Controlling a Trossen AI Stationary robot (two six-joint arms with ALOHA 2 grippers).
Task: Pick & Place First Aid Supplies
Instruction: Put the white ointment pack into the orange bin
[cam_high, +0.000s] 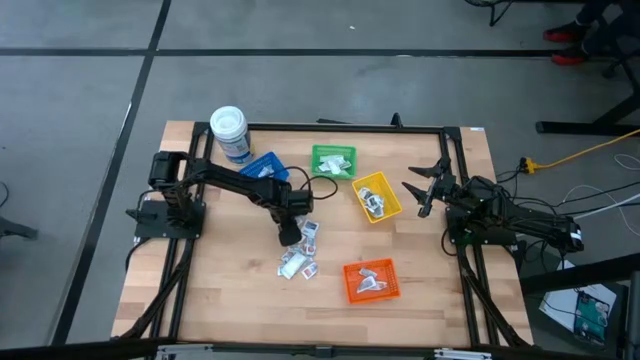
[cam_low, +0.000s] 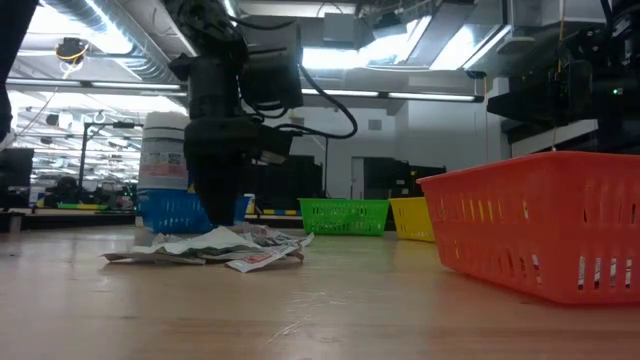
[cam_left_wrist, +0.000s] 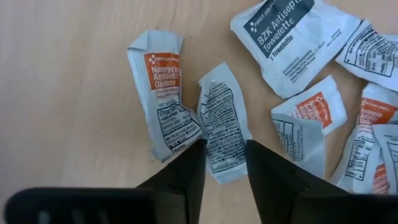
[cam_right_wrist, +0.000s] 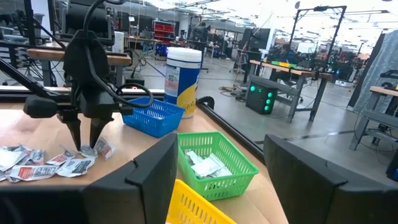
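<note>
The first aid supplies, small white packets with orange and dark print, lie in a loose pile (cam_high: 300, 255) on the wooden table. My left gripper (cam_high: 289, 237) points down over the pile's far left part. It is open, and its two dark fingers stand on either side of one crumpled packet (cam_left_wrist: 222, 127) that lies flat on the wood. Another packet with an orange label (cam_left_wrist: 160, 93) lies right beside that one. My right gripper (cam_high: 420, 190) waits open at the table's right side, above the wood, with nothing between its fingers. My left gripper comes from above, pointing down, with one finger (cam_left_wrist: 186, 177) on each long side of the crumpled packet's near end (cam_left_wrist: 225, 167). The packet lies flat on the table. Whether the fingertips touch it or the wood, I cannot tell.
Four small bins stand around the pile: blue (cam_high: 262, 168), green (cam_high: 333, 162) and yellow (cam_high: 377, 197) toward the far side, and orange (cam_high: 371, 281) near the front right. The green, yellow and orange bins hold packets. A white-lidded jar (cam_high: 230, 133) stands at the far left.
</note>
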